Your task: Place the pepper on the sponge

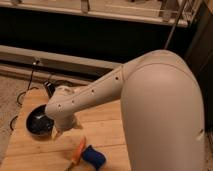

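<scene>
My arm (100, 92) is reaching across the counter (107, 132) from the right. It is ending in my pincer (58, 131), which is hanging low over the wood at the left, pointing down. I cannot tell how far the pincer is open, since the wrist above is covering most of it, and I cannot see anything held in it.

The pan (33, 125) is sitting just to the left of the pincer, round and black, with its right edge slipping behind my wrist. The part of its inside that is showing is looking like one dark surface, and I cannot make out any contents. Its dark handle (49, 89) is pointing away, up past my wrist.

The pepper (79, 148) is lying on the counter just below and to the right of the pincer, apart from it. It is slanting, with its orange body nearer the pincer. The sponge (94, 156) is lying flat on the wood farther to the right and lower, just beside the pepper. I cannot tell whether the two are touching. The pepper is resting on the counter, not on the sponge.
</scene>
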### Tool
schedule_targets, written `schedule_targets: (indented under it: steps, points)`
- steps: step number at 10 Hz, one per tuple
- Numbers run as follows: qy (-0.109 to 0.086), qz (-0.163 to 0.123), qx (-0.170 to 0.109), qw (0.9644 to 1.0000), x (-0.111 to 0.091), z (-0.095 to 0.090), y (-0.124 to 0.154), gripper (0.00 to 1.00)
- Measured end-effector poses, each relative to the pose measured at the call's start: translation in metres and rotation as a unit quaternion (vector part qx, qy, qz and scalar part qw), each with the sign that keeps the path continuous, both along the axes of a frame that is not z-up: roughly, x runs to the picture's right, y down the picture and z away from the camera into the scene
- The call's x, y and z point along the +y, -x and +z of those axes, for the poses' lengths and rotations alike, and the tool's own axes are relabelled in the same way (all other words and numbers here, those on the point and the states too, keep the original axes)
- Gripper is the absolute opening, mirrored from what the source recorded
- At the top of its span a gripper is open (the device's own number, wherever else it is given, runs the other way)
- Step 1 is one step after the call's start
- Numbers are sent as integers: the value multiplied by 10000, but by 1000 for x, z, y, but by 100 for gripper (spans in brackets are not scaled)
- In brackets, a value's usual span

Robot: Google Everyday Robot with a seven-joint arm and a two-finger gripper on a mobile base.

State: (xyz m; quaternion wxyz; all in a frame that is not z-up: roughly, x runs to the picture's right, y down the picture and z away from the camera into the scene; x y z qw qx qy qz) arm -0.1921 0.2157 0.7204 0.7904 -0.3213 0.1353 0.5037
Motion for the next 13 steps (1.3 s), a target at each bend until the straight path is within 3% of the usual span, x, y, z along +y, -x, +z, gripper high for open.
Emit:
schedule_targets:
  steps: [6, 10, 11, 13]
  points:
    - [563, 62, 552, 9969, 57, 24, -42, 80]
    - [600, 350, 544, 9961, 68, 41, -38, 80]
    - [594, 406, 462, 9963, 70, 45, -31, 77]
    - [585, 405, 342, 9969, 73, 52, -23, 58]
